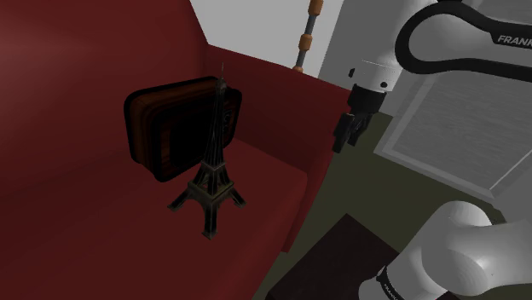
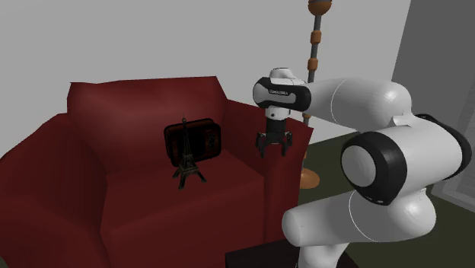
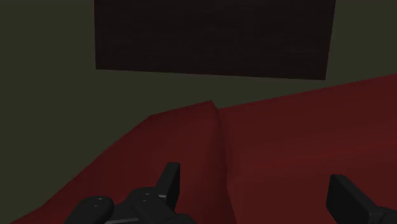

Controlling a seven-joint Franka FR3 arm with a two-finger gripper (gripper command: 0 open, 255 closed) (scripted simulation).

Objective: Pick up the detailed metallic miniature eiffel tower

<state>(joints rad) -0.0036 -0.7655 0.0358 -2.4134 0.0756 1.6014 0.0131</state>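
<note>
On the armchair (image 1: 77,243) seat, upright, the eiffel tower (image 1: 211,170); just behind it, against the backrest, an old radio; above the armrest at the shoulder view's right, well apart from the tower, the gripper (image 1: 343,139); behind that armrest, on the floor, a lamp pole (image 1: 305,38)

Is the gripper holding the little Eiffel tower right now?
No, the Eiffel tower stands on the red armchair seat, while the open gripper hangs apart from it by the armrest.
</note>
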